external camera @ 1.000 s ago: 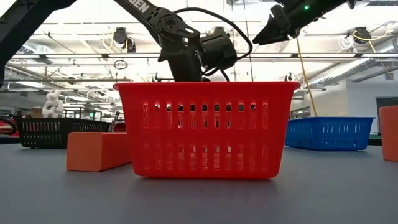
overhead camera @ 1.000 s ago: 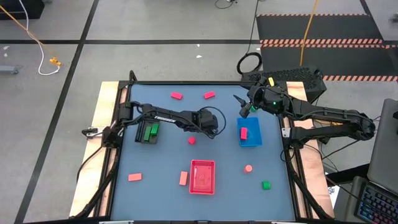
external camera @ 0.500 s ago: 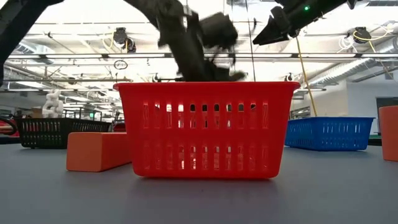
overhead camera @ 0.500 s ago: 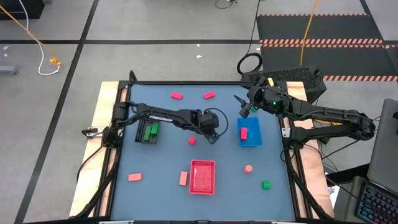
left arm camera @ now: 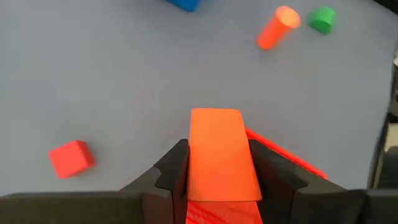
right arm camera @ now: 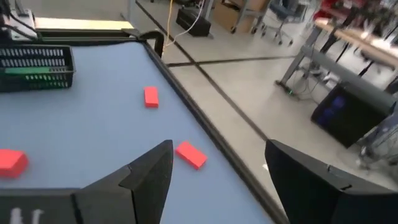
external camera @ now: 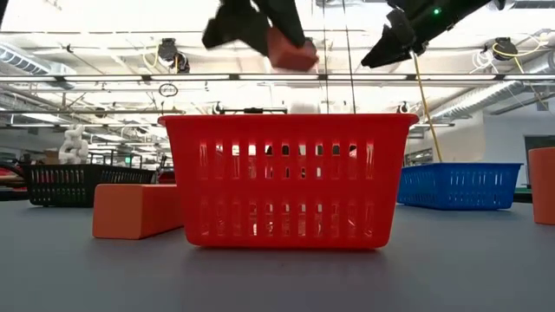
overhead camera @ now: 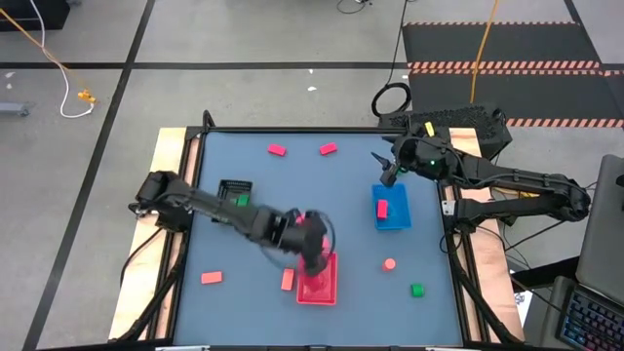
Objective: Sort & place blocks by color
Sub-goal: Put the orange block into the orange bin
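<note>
Left arm has swung from table centre to over the red tray [overhead camera: 318,283]. Left gripper [left arm camera: 214,177] is clamped on a salmon block [left arm camera: 217,155], carried high above the tray rim in the low view; looks like a drop comes next. Right gripper [overhead camera: 387,168] hasn't moved: jaws apart, empty, near the blue tray [overhead camera: 392,218]. Loose blocks remain: orange [overhead camera: 211,278], magenta [overhead camera: 278,150], green [overhead camera: 417,290].

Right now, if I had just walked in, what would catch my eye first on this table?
Probably the left gripper, poised above the red tray at the table's near edge and clamping an orange block. Next, the right gripper hangs open beside the blue tray, with loose blocks scattered about.
</note>
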